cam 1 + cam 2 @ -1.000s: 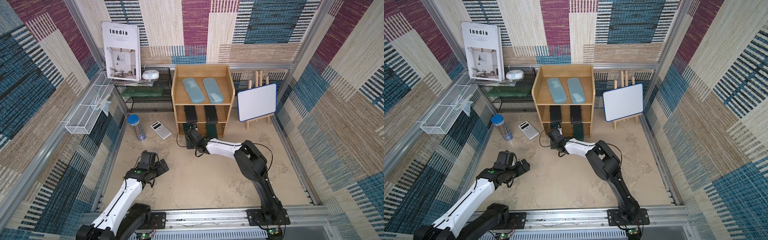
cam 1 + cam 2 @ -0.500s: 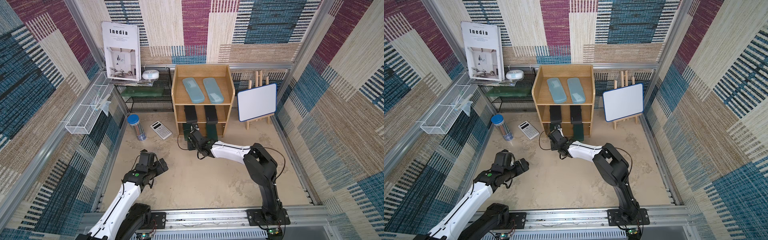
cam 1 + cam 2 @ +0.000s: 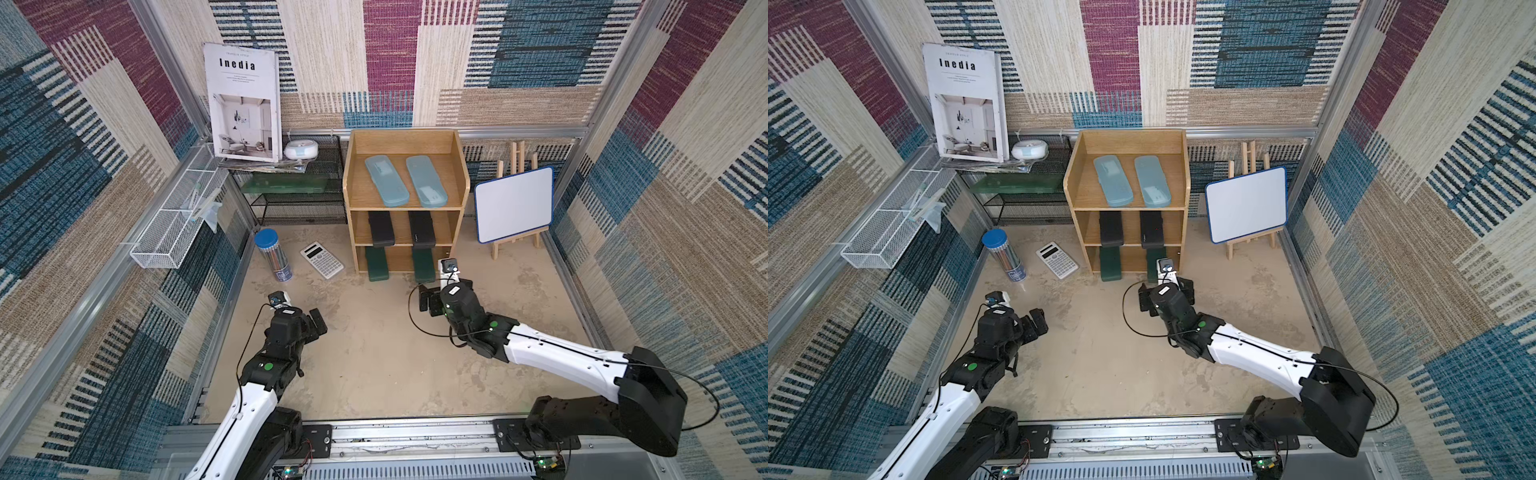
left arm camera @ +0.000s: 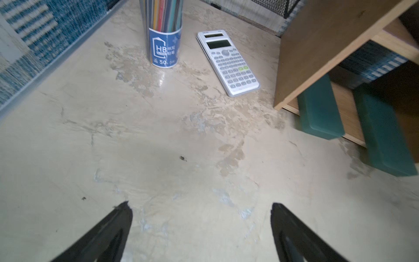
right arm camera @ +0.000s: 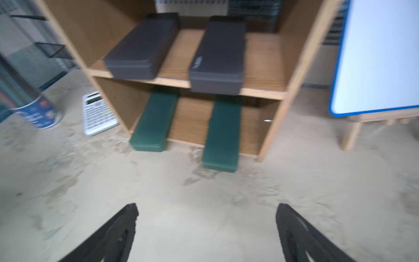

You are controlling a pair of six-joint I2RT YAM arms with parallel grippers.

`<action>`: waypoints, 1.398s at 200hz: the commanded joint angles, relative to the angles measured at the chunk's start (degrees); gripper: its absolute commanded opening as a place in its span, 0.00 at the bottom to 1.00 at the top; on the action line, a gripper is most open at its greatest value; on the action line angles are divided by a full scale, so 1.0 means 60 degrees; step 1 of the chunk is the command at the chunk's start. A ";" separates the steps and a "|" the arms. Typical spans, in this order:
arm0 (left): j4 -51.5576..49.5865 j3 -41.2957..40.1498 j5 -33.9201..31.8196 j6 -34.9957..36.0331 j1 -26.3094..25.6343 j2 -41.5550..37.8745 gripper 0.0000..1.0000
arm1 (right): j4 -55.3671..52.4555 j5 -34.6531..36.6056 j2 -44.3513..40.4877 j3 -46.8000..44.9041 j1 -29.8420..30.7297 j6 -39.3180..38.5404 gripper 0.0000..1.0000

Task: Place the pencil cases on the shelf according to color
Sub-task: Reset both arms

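Right hand [image 5: 207, 206], fingers apart and empty, hovers before a dark green pencil case [image 5: 223, 133] jutting from the bottom tier of the shelf [image 3: 405, 143]; it should back straight away without nudging it.

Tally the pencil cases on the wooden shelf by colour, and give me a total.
light blue pencil cases: 2
black pencil cases: 2
dark green pencil cases: 2
Total: 6

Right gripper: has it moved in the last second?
Yes. In both top views the right gripper, open, has risen and moved to the right in front of the shelf.
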 commanded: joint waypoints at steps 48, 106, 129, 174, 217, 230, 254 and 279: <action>0.2904 0.0275 -0.2624 0.1746 0.0039 0.2438 0.99 | 0.2645 0.1637 -0.0601 -0.1772 -0.3085 -0.1284 1.00; 0.7135 -0.0416 -0.2758 0.3409 0.0077 0.5123 1.00 | 0.4361 0.1032 0.1366 -0.1772 -0.4810 -0.1369 0.99; 0.7755 -0.0258 -0.2139 0.3947 0.0098 0.5586 1.00 | 0.6525 -0.0001 0.1218 -0.2590 -0.5108 -0.2072 0.99; 0.7438 0.0180 -0.1844 0.4282 0.0157 0.6007 1.00 | 0.7591 -0.0599 0.1483 -0.2921 -0.5387 -0.2812 1.00; 0.8034 -0.0353 -0.2098 0.4254 0.0263 0.5641 1.00 | 0.7944 -0.0478 0.1135 -0.3374 -0.5405 -0.3023 1.00; 0.8248 -0.0334 -0.1947 0.4470 0.0387 0.5765 1.00 | 0.7949 -0.0495 0.1136 -0.3387 -0.5460 -0.3183 0.99; 0.9148 -0.0267 -0.1651 0.4538 0.0615 0.6440 1.00 | 0.7473 -0.0397 0.1239 -0.3114 -0.5490 -0.3303 1.00; 0.9228 -0.0223 -0.1055 0.4430 0.0831 0.6714 1.00 | 0.7587 -0.0510 0.1079 -0.3290 -0.5551 -0.3263 1.00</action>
